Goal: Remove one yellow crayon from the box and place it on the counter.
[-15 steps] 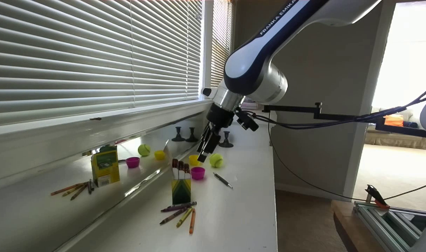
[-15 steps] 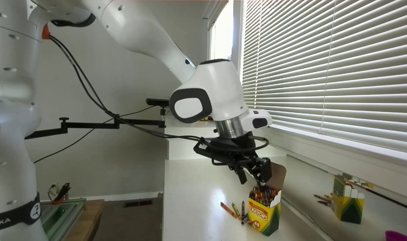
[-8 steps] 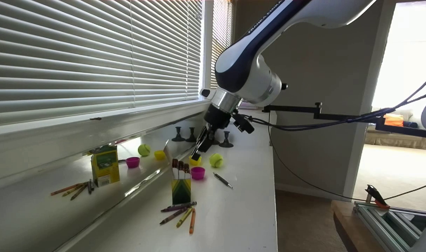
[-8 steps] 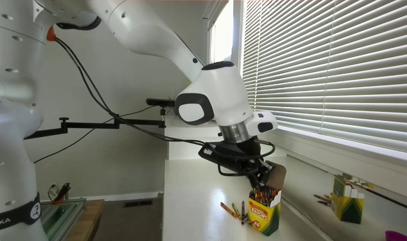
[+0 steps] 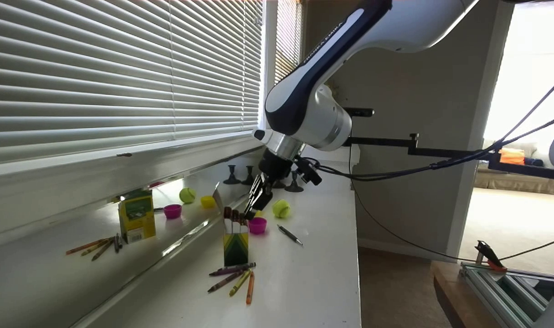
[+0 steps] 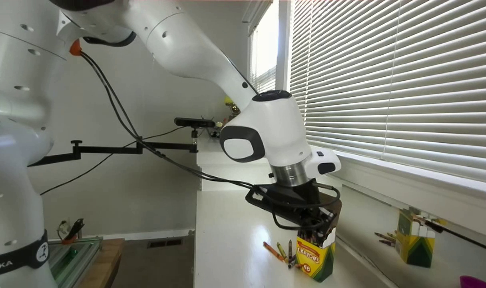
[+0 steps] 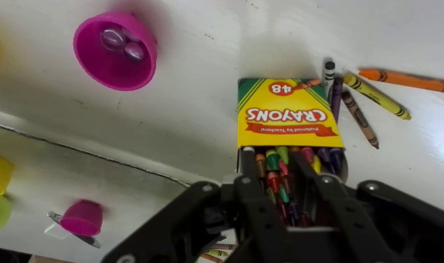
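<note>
Jaws apart, presumably to straddle a slim yellow wax crayon (image 7: 316,165), the black end effector (image 7: 274,159) hangs over the green-yellow cardboard box (image 6: 314,258) near the white tabletop's (image 5: 313,278) window-side edge.

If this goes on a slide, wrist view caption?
Open gripper over crayon box; loose crayons and pink cup on the white counter.

1 pink cup (image 7: 108,71) holds translucent rounded pieces (image 7: 113,39) (3 visible). 1 pen (image 5: 289,235) and 1 tennis ball (image 5: 281,208) lie near the cup. Dark candlesticks (image 5: 294,183) stand beyond the ball. White slatted blinds (image 5: 85,68) hang in both exterior views.
</note>
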Robot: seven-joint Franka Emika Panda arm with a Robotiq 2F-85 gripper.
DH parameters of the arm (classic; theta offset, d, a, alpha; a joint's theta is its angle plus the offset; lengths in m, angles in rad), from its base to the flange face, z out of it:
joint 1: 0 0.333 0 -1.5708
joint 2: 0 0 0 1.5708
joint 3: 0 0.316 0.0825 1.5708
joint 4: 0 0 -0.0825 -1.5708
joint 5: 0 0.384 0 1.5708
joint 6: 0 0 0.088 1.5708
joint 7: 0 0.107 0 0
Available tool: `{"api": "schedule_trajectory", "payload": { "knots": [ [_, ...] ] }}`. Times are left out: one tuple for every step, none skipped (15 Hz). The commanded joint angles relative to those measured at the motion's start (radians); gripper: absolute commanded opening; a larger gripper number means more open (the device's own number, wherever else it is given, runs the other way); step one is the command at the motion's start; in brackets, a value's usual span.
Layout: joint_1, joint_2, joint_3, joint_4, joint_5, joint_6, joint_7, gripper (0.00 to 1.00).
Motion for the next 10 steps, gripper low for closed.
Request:
{"api": "schedule_trajectory", "payload": {
  "knots": [
    [-0.028,0.043,0.037,0.049,0.050,0.010,-0.070,0.27],
    [-0.031,0.047,0.043,0.054,0.049,0.010,-0.073,0.26],
    [-0.032,0.050,0.046,0.058,0.047,0.010,-0.076,0.24],
    [-0.036,0.051,0.050,0.062,0.047,0.007,-0.080,0.22],
    [-0.039,0.052,0.054,0.064,0.047,0.007,-0.081,0.19],
    [-0.043,0.051,0.057,0.065,0.045,0.004,-0.081,0.19],
    [-0.047,0.050,0.060,0.064,0.047,0.000,-0.082,0.13],
    [-0.048,0.050,0.061,0.063,0.045,0.002,-0.078,0.14],
    [-0.052,0.048,0.065,0.059,0.045,-0.002,-0.079,0.13],
    [-0.056,0.048,0.068,0.058,0.047,-0.004,-0.080,0.08]
  ]
}}
